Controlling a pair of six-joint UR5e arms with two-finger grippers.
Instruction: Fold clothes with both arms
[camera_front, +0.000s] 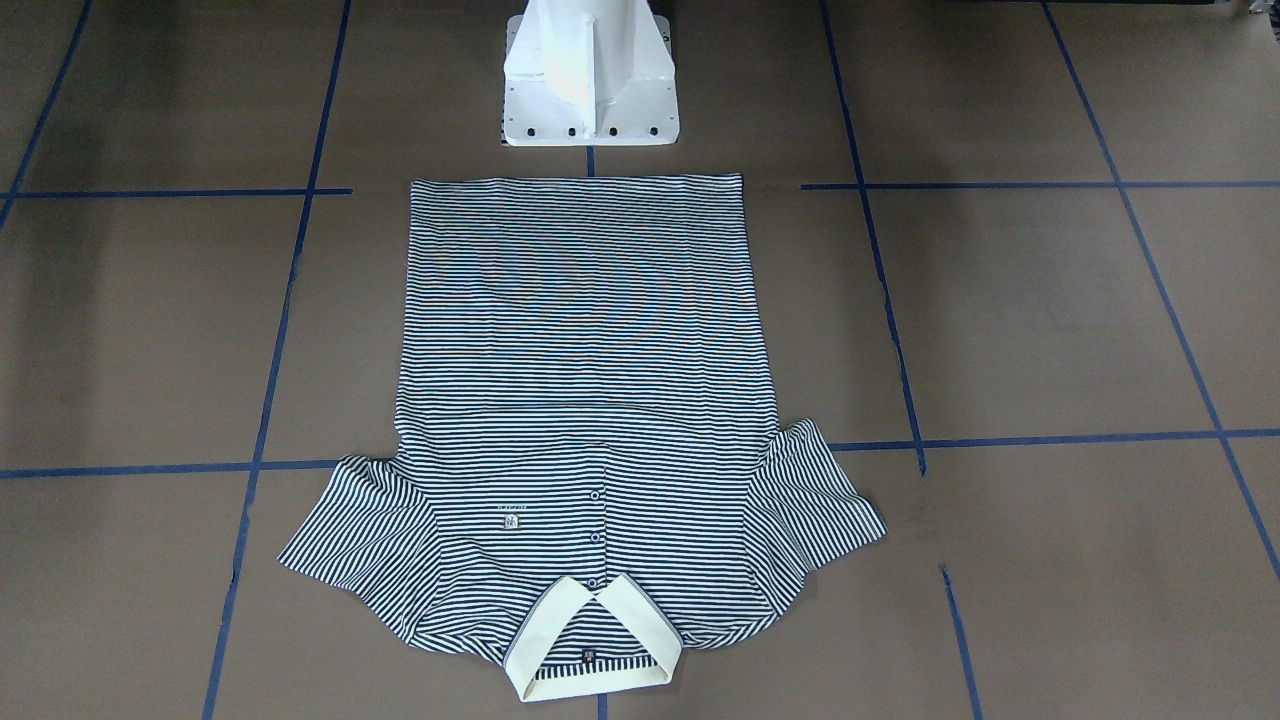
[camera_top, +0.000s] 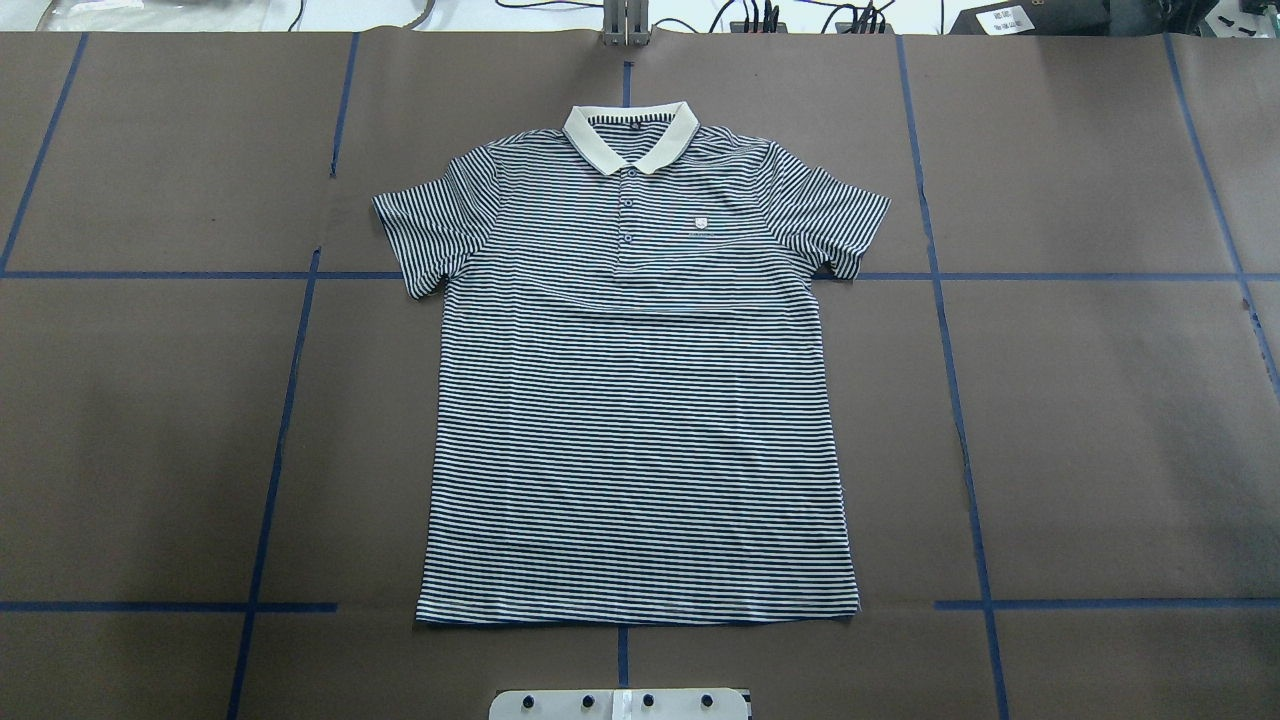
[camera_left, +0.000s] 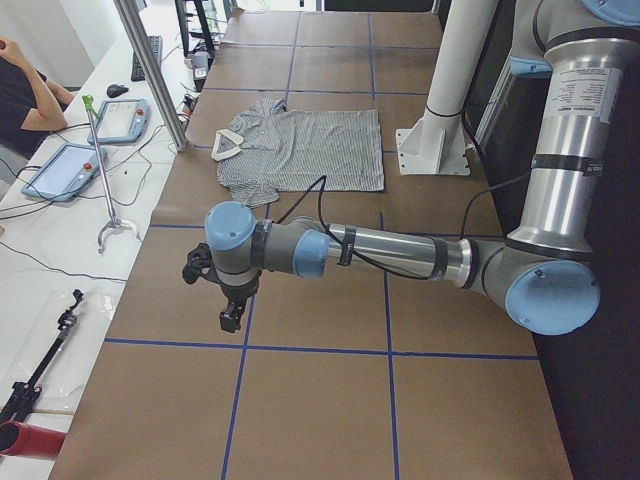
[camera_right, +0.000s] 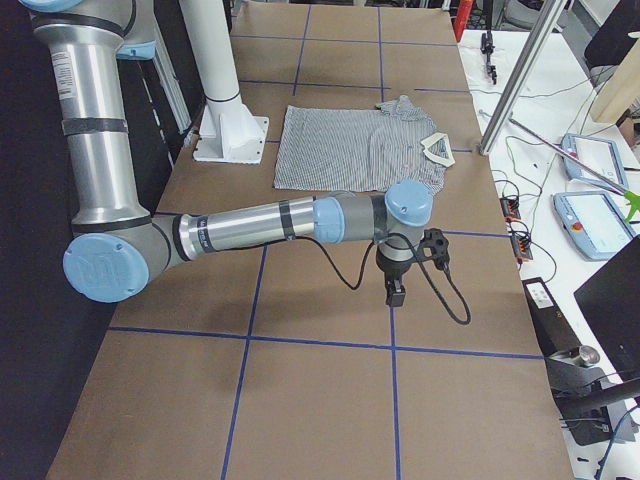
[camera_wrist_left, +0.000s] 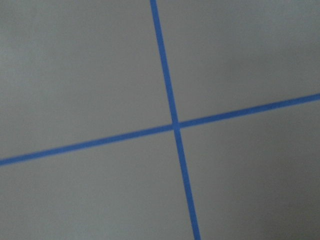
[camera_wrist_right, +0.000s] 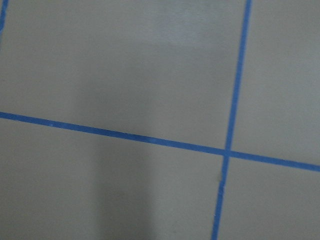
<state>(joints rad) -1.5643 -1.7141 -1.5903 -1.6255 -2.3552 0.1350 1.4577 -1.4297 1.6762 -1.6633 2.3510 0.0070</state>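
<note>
The striped polo shirt (camera_top: 640, 400) lies flat and face up in the middle of the brown table, sleeves spread, cream collar (camera_top: 630, 135) at the far edge from the robot. It also shows in the front-facing view (camera_front: 585, 400) and both side views (camera_left: 300, 150) (camera_right: 350, 148). My left gripper (camera_left: 232, 318) hangs over bare table well away from the shirt, fingers pointing down. My right gripper (camera_right: 396, 296) hangs likewise at the other end. I cannot tell whether either is open or shut. Both wrist views show only table and blue tape lines.
The white pedestal base (camera_front: 590, 80) stands just behind the shirt's hem. Blue tape lines (camera_top: 280, 440) grid the table. A bench with tablets (camera_left: 60, 170) (camera_right: 590, 215), cables and metal posts (camera_left: 150, 70) runs along the far edge. A person's arm (camera_left: 25, 95) rests there.
</note>
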